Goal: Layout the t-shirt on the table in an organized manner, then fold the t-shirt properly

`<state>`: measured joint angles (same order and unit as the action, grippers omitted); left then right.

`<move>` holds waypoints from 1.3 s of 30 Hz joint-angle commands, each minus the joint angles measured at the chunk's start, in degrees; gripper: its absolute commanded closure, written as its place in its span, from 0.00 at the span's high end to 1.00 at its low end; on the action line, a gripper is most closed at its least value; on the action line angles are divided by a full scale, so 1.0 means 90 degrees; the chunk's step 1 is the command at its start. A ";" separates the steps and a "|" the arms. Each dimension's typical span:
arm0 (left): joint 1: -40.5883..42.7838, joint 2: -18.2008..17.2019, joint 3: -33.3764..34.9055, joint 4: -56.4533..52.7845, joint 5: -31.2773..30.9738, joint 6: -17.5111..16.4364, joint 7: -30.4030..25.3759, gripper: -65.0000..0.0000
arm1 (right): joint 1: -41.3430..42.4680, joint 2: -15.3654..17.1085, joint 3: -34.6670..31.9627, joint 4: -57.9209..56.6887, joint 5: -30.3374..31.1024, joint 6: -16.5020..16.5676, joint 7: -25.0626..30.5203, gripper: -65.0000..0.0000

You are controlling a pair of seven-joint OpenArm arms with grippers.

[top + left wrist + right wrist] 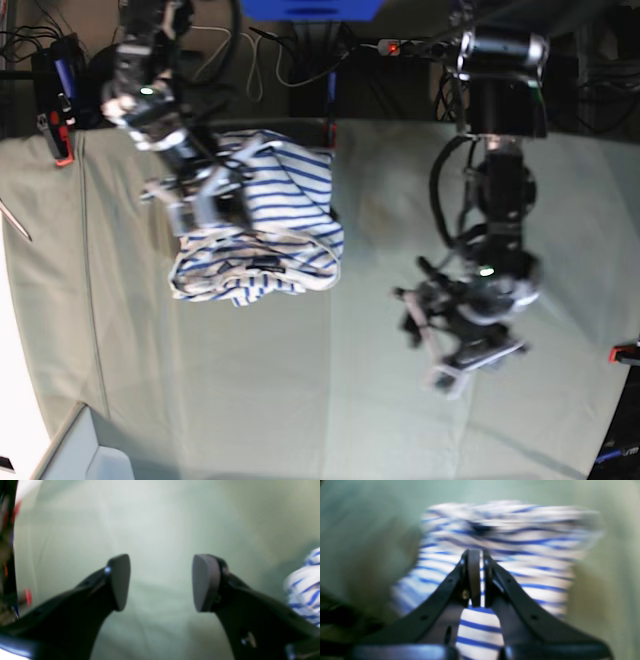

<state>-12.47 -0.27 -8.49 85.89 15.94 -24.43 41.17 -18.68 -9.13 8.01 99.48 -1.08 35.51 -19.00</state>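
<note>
The white, blue-striped t-shirt lies loosely on the far left part of the table. My right gripper is above it, empty. In the right wrist view that gripper is shut on nothing, and the t-shirt is blurred beyond it. My left gripper hovers over bare table to the right, apart from the shirt. In the left wrist view the left gripper is open with nothing between its pads, and a bit of t-shirt shows at the right edge.
A red clamp sits at the table's far left corner. Another red object is at the right edge. Cables and dark gear line the back. A pale box juts in at the bottom left.
</note>
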 commanded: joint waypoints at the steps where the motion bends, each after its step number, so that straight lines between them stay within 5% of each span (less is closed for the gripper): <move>1: 0.0013 0.0006 -0.0263 0.0259 -0.0048 0.0013 -0.0027 0.53 | 0.0039 0.0014 -0.0084 -0.0021 0.0066 -0.0043 0.0124 0.00; 4: 0.0443 0.0006 -0.0947 0.0425 -0.0048 -0.0016 0.0178 0.44 | 0.0136 0.0014 -0.0534 -0.0441 0.0066 -0.0043 0.0124 0.00; 10: 0.1185 0.0035 -0.1083 0.0523 -0.0057 -0.0026 0.0168 0.23 | 0.0175 0.0014 -0.0602 -0.1329 0.0057 -0.0043 0.0876 0.00; 18: 0.1254 0.1030 -0.0370 0.0494 -0.0057 -0.0036 0.0217 0.01 | 0.0107 0.0140 -0.0602 -0.1964 0.0057 -0.0043 0.1032 0.00; 25: 0.0873 0.1030 0.1427 -0.0649 -0.0057 0.0023 0.0139 0.00 | -0.0381 0.0208 -0.0602 -0.1085 0.0066 -0.0043 0.1042 0.00; 32: 0.0228 0.1030 0.1515 -0.1655 -0.0067 0.0023 0.0100 0.00 | -0.0508 0.0462 -0.0358 -0.0724 0.0066 -0.0043 0.1032 0.00; 39: -0.0173 0.1030 0.1525 -0.2964 -0.0077 0.0023 -0.1404 0.00 | -0.0401 0.0472 0.0209 -0.0978 0.0066 -0.0043 0.1022 0.00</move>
<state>-12.60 8.43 5.08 57.95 15.79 -24.21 29.45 -22.17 -4.75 9.89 89.97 -1.08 35.29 -10.70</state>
